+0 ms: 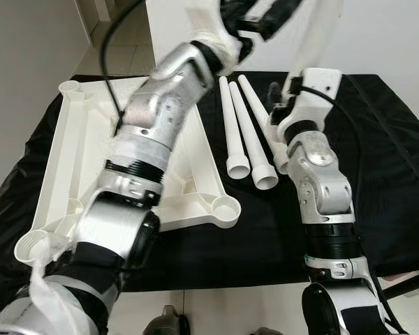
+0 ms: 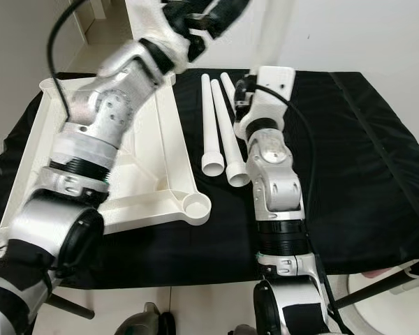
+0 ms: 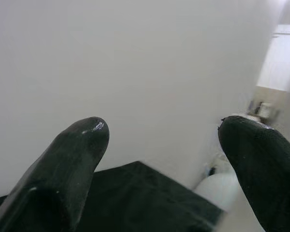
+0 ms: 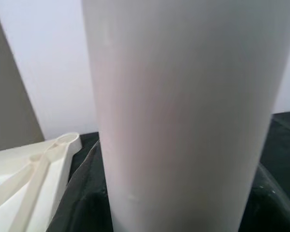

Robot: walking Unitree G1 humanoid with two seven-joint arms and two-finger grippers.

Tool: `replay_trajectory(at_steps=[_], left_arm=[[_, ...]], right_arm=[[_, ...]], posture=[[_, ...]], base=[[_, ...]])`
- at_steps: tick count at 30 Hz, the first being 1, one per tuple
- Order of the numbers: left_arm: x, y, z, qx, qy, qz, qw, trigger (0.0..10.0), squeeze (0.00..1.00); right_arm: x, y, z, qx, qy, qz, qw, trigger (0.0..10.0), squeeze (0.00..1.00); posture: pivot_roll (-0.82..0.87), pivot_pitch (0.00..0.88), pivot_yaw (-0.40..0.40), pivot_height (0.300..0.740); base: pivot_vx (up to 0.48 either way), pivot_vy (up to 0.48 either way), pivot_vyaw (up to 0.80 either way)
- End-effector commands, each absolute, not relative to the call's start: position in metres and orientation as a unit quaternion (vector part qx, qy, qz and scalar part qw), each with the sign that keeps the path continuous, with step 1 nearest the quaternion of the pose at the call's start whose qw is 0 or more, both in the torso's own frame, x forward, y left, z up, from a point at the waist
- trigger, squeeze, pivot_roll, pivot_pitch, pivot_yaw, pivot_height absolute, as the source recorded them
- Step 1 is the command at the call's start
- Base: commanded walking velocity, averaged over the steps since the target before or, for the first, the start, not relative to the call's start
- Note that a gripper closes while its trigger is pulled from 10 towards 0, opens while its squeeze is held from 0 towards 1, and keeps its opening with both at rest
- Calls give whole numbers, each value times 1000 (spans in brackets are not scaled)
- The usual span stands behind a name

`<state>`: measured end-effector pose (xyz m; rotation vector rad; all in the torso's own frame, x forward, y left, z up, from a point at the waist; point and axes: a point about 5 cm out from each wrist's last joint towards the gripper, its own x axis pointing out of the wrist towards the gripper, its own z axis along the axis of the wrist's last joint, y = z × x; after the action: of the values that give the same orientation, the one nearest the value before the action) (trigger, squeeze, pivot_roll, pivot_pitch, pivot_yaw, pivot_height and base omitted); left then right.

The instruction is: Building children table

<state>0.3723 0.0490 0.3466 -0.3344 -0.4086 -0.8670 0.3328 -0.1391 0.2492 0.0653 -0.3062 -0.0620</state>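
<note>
The white children's table top (image 1: 64, 143) lies upside down on the left of a black cloth, with round leg sockets (image 1: 225, 208) at its corners. Three white tapered legs (image 1: 232, 122) (image 1: 253, 132) lie side by side to its right. A fourth leg (image 4: 183, 121) is held upright in my right gripper (image 1: 274, 105), very close to the right wrist camera. My left gripper (image 3: 159, 145) is raised high over the back of the table, open, with nothing between its fingers (image 3: 77, 150).
The black cloth (image 1: 384, 160) covers the whole work surface and stretches bare to the right. A white wall stands just behind the surface. The tiled floor and my own feet (image 1: 167, 324) show at the near edge.
</note>
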Motion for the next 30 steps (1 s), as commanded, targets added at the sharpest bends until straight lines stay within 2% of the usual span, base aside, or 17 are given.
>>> replay_trajectory(at_steps=[1, 3, 6, 13, 20, 26, 28, 29, 30], left_arm=[[372, 54, 344, -144, -206, -455, 854, 10000, 0], [372, 54, 344, -144, -206, -455, 854, 10000, 0], [389, 84, 316, -101, -165, -395, 898, 10000, 0], [401, 100, 260, -98, -66, -330, 937, 10000, 0], [404, 106, 226, -105, -8, -294, 950, 10000, 0], [403, 110, 220, -98, -2, -314, 944, 10000, 0], [399, 112, 213, -45, -4, -343, 938, 10000, 0], [399, 112, 213, -45, -4, -343, 938, 10000, 0], [396, 119, 207, 2, -12, -348, 938, 10000, 0]], right_arm=[[329, -138, 251, 42, -166, -29, 985, 10000, 0], [329, -138, 251, 42, -166, -29, 985, 10000, 0], [318, -146, 237, 32, -169, -52, 984, 10000, 0], [304, -159, 226, 22, -174, -94, 980, 10000, 0], [288, -175, 221, 18, -194, -118, 974, 10000, 0], [280, -177, 215, 15, -195, -116, 974, 10000, 0], [279, -175, 211, 12, -191, -102, 976, 10000, 0], [279, -175, 211, 12, -191, -102, 976, 10000, 0], [281, -172, 209, 11, -188, -88, 978, 10000, 0]], posture=[[-8, 0, 48, 740], [-8, 0, 48, 740], [-37, 0, 75, 740], [-111, 0, 132, 740], [-148, 0, 162, 740], [-132, 0, 155, 740], [-98, 0, 135, 740], [-98, 0, 135, 740], [-83, 0, 121, 740]], base=[[0, 0, 0], [0, 0, 0], [0, 0, 0], [0, 0, 0], [0, 0, 0], [0, 0, 0], [0, 0, 0], [0, 0, 0], [0, 0, 0]])
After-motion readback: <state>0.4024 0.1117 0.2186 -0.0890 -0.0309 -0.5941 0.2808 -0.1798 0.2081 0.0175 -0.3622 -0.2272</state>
